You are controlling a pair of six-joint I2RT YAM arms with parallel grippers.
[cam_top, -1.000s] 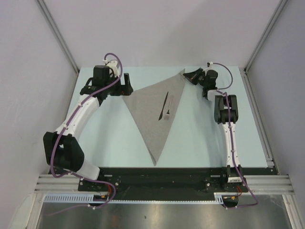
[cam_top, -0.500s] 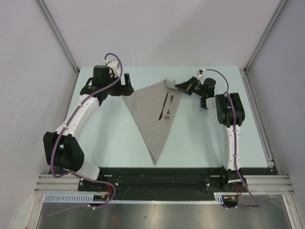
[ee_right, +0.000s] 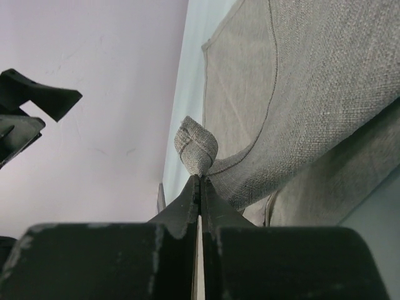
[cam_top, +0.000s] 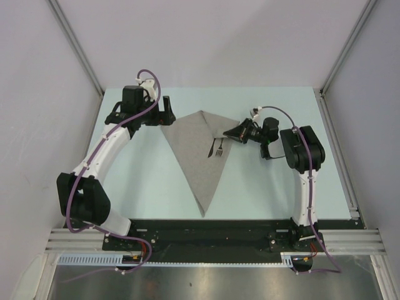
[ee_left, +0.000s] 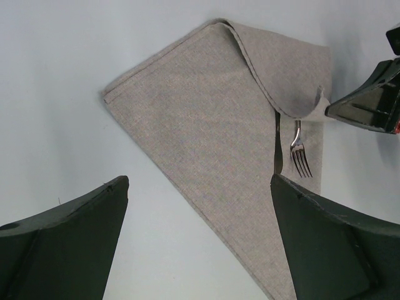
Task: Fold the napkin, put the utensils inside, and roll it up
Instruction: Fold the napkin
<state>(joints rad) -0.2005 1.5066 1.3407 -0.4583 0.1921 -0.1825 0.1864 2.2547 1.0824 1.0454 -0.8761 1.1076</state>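
Right end effector (cam_top: 229,133) moved near-left, clenched on napkin (cam_top: 195,153) corner, flap now covering fork (cam_top: 219,150) and dark utensil (cam_top: 211,150) handles. Left end effector (cam_top: 166,110) released, beside napkin's far-left corner.

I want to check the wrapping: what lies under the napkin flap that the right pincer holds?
Under the flap of the napkin, only the tines of the fork and one end of the dark utensil show. The rest of both is covered by cloth.
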